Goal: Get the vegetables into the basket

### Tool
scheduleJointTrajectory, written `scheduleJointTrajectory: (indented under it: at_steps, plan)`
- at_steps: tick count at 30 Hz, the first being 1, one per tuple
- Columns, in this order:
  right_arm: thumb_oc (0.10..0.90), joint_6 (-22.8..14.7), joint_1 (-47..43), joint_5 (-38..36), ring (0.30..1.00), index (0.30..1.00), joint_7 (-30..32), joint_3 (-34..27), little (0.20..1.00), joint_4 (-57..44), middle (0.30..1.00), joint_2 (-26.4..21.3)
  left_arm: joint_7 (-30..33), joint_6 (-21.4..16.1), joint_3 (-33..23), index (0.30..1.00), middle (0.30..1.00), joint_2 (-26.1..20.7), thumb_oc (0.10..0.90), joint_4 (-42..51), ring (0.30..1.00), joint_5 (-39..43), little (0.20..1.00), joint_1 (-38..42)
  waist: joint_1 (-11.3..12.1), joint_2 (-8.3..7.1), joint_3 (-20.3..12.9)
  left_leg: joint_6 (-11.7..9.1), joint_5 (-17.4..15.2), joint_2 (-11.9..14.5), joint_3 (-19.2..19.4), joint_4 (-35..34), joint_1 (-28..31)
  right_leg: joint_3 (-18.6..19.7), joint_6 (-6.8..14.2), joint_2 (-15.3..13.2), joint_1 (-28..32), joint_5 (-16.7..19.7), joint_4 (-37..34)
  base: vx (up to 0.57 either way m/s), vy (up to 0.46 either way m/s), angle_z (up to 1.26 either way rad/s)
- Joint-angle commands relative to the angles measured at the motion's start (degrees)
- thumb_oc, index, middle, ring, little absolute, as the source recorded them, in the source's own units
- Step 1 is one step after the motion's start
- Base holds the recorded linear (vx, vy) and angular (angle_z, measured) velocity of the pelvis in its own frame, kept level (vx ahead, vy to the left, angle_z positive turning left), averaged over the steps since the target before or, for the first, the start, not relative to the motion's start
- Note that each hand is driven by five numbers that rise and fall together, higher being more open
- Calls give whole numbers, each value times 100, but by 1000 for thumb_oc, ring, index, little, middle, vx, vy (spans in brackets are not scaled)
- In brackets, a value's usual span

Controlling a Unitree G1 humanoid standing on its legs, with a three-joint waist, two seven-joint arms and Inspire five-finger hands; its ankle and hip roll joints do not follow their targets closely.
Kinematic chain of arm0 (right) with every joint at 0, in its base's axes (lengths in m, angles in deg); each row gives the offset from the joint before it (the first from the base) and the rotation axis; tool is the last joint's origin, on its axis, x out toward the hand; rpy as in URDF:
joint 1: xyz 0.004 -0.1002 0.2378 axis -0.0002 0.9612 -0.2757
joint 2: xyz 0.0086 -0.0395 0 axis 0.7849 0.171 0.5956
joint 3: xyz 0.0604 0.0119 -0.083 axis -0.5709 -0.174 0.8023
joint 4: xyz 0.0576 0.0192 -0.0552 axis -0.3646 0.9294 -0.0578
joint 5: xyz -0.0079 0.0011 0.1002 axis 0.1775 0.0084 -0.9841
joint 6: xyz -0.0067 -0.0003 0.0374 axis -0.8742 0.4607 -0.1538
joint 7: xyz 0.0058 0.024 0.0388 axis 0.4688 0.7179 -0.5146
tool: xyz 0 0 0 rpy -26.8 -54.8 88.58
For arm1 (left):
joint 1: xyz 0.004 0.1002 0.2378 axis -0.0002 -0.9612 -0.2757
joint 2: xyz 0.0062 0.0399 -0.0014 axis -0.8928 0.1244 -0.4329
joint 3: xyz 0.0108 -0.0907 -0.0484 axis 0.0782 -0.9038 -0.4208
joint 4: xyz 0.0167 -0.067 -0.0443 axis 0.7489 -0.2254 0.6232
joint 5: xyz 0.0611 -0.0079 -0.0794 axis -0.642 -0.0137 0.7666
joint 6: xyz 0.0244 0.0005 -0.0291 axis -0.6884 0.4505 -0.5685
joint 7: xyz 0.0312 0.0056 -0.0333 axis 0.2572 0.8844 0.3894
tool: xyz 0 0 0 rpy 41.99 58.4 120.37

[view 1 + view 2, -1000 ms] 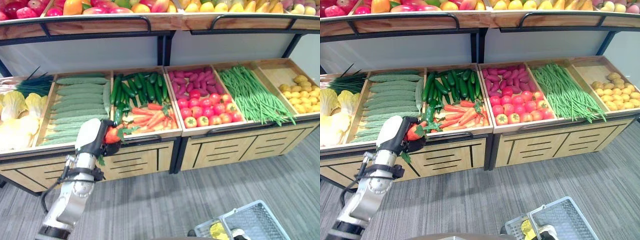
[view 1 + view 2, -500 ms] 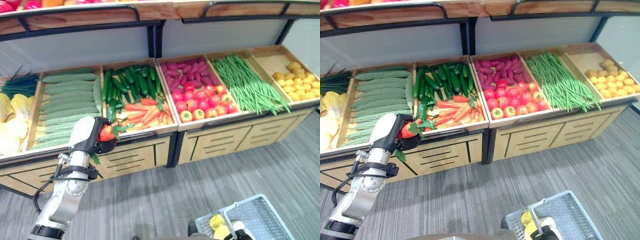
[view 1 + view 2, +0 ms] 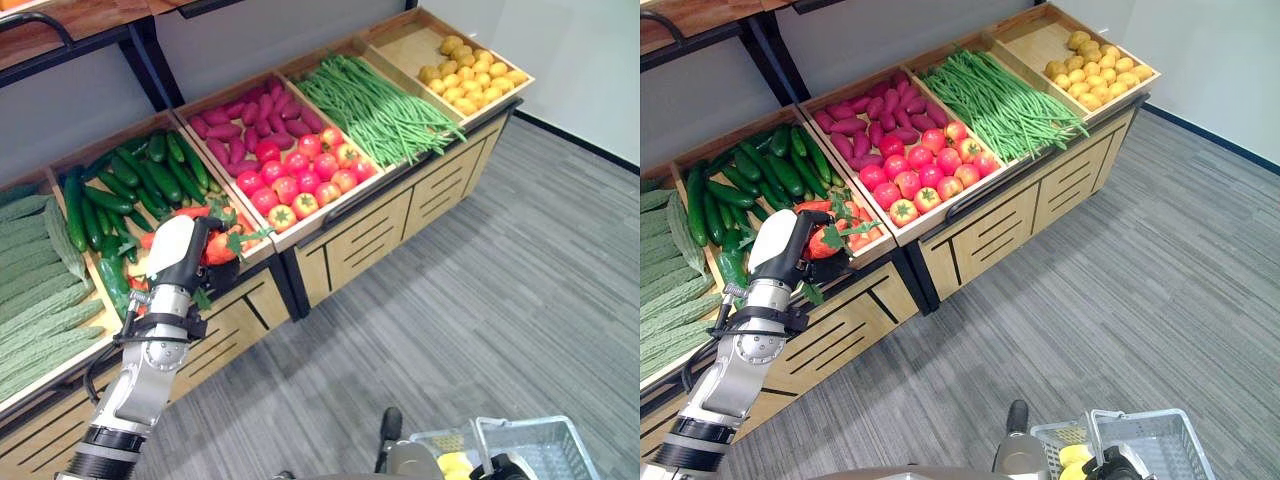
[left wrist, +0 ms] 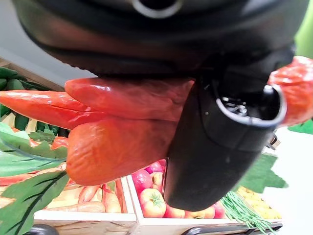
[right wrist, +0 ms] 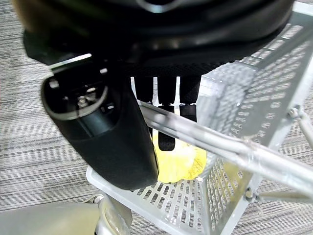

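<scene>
Basket (image 3: 1145,445) cut by bottom edge of eye views; rim, handle and part of mesh side show. Yellow item (image 5: 178,159) inside it partly hidden behind right hand (image 5: 105,132) and handle; kind unclear. Carrots (image 4: 112,132) in left hand (image 3: 180,255): tips hidden under thumb and palm, leaves run off wrist view. Bitter gourds (image 3: 30,300) cut by left edge.

Wooden produce stand (image 3: 345,235) – cucumbers (image 3: 120,190), tomatoes (image 3: 300,180), green beans (image 3: 375,110) (in separate bins).
</scene>
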Motion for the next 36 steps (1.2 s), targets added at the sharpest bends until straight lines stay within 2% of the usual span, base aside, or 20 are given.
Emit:
scheduleJointTrajectory:
  at_steps: [1,4,5,6,7,8,9,10,14,22,28,30,31,32,33,34,35,36]
  plan:
    - [400,-198,-155,-112,300,300,148,51,300,-103,300,151,298,-291,-321,300,300,-426,400,468,300,157,300,365,-24,-298,-326,-189,6,92,-228,117,-260,722,614,-306,27,-660,478,34,-178,4]
    - [400,-231,-149,-171,300,300,164,35,300,-133,300,108,287,-290,-289,300,300,-398,400,432,300,232,300,384,-24,-287,-255,-245,-4,211,-310,431,-427,738,525,-202,18,-768,506,25,-154,4]
    - [400,-240,-198,-232,300,300,182,11,300,-168,300,28,321,-285,-276,300,300,-342,400,409,300,291,300,396,33,-284,-70,-346,141,266,-537,1128,-778,727,433,-135,52,-800,448,-39,-142,6]
    - [400,-236,-203,-213,300,300,166,12,300,-178,300,-24,328,-274,-262,300,300,-335,400,373,300,298,300,414,77,-294,26,-393,241,231,-774,1364,-943,734,395,-114,71,-778,388,36,-123,3]
    - [400,-227,-220,-180,300,300,172,1,300,-150,300,-68,366,-267,-237,300,300,-293,400,339,300,331,300,407,152,-332,80,-398,193,54,-1256,1384,-1164,777,410,-109,116,-793,248,157,41,-18]
    - [400,-232,-249,-128,300,300,172,28,300,-116,300,-76,457,-255,-324,300,300,-227,400,314,300,329,300,282,302,-417,83,-239,-122,-314,-2002,952,-1334,1013,461,-125,115,-786,164,268,91,-57]
    - [400,-252,-293,-118,300,300,175,49,300,-79,300,-64,574,-252,-379,300,300,-194,400,298,300,308,300,203,441,-475,132,-152,-103,-548,-2732,737,-1544,1391,480,-81,62,-784,202,261,112,-106]
    - [400,-279,-313,-99,300,300,159,92,300,-78,300,-40,626,-263,-470,300,300,-250,400,325,300,306,300,93,386,-492,148,-43,-235,-539,-2674,718,-1461,1610,485,-48,-35,-803,294,156,59,-148]
    - [400,-287,-276,-178,300,300,178,40,300,-104,300,15,591,-279,-596,300,300,-314,400,494,300,314,300,-77,381,-513,110,75,-319,-571,-2420,566,-1313,1753,526,-95,-124,-677,200,16,167,-98]
    - [400,-270,-335,-293,300,300,239,85,300,-278,300,284,604,-215,-754,300,300,-552,400,577,300,280,300,-132,350,-846,217,461,-691,-972,-1761,577,-1015,2389,858,-314,-496,-313,345,-14,193,-40]
    - [400,-243,-363,-239,300,300,223,133,300,-306,300,312,600,-177,-838,300,300,-587,400,616,300,251,300,-171,336,-948,331,574,-899,-1102,-1512,814,-1001,2654,1006,-357,-694,-54,352,-46,85,-27]
    - [400,-241,-399,-227,300,300,228,129,300,-346,300,315,609,-162,-869,300,300,-617,400,620,300,235,300,-167,279,-997,424,596,-936,-1148,-1345,865,-1023,2693,1108,-383,-856,218,332,-93,50,-41]
    - [400,-237,-402,-226,300,300,228,131,300,-349,300,317,612,-164,-871,300,300,-620,400,614,300,236,300,-162,297,-1001,422,597,-936,-1146,-1323,866,-1029,2716,1108,-377,-868,236,324,-72,20,-54]
    - [400,-238,-424,-202,300,300,229,154,300,-377,300,328,612,-150,-891,300,300,-627,400,614,300,214,300,-169,284,-1011,444,590,-919,-1133,-1226,839,-1022,2651,1136,-388,-943,377,292,-129,-44,-60]
    - [400,-242,-484,-126,300,300,231,227,300,-405,300,352,639,-143,-929,300,300,-675,400,637,300,197,300,-195,337,-920,471,528,-808,-901,-1014,755,-1031,2297,1136,-421,-1064,432,328,-148,-52,-73]
    - [400,-242,-488,-125,300,300,231,229,300,-408,300,351,641,-143,-934,300,300,-674,400,637,300,196,300,-193,330,-940,473,523,-761,-917,-1009,749,-1051,2306,1136,-436,-1089,462,333,-245,-59,-98]
    - [400,-244,-477,-145,300,300,267,237,300,-430,300,351,639,-137,-899,300,300,-705,400,656,300,190,300,-138,373,-780,429,509,-537,-751,-998,582,-1162,2182,1020,-498,-895,40,700,-177,-19,-81]
    - [400,-244,-478,-145,300,300,267,235,300,-434,300,348,640,-136,-898,300,300,-703,400,655,300,188,300,-131,370,-793,436,503,-490,-758,-995,576,-1176,2184,1003,-504,-917,60,712,-227,-21,-44]
